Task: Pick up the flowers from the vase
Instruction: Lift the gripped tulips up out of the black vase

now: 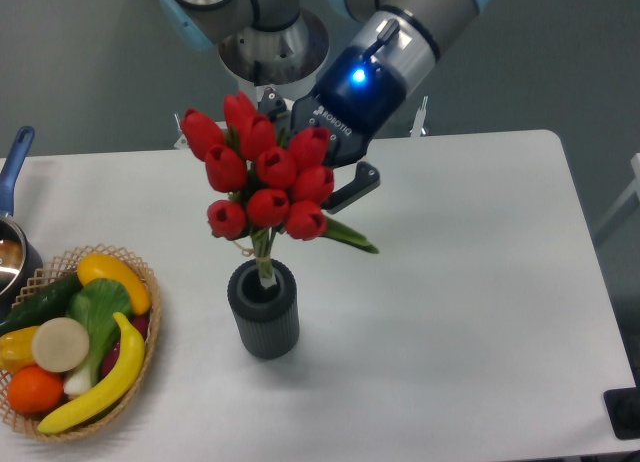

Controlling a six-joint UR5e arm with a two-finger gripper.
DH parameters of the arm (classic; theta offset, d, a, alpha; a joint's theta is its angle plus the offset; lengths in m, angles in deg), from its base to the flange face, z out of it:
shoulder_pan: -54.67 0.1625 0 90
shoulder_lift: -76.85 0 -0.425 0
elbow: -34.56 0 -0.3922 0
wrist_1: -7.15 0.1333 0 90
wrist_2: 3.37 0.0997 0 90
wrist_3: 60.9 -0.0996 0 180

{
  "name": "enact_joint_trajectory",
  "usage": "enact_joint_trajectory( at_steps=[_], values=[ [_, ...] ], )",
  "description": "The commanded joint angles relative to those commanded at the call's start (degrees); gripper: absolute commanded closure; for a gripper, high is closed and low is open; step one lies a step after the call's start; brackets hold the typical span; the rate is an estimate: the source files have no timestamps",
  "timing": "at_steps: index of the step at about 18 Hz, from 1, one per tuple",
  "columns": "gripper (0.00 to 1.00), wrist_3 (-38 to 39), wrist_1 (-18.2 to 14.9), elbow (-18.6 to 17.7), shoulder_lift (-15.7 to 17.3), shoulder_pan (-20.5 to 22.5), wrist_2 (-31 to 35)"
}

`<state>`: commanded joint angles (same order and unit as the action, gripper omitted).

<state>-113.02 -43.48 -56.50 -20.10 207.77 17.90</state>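
A white table (450, 282) with rounded corners carries everything. The dark grey ribbed vase (264, 310) stands upright on it, left of the middle and toward the front. A wicker basket (140, 327) of fruit and vegetables sits at the front left edge. Behind the basket, a pot with a blue handle (14, 167) rests at the left edge, partly cut off.
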Motion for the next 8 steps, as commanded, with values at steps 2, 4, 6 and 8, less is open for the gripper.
enact_joint_trajectory(
  at_steps=[2, 4, 6, 8],
  values=[
    [0.48, -0.09, 0.00, 0.00, 0.00, 0.79, 0.09],
    [0.48, -0.09, 0.00, 0.00, 0.00, 1.50, 0.09],
    [0.48, -0.44, 0.09, -0.09, -0.09, 2.11, 0.09],
    [0.48, -0.53, 0.09, -0.09, -0.09, 2.55, 0.09]
  ],
)
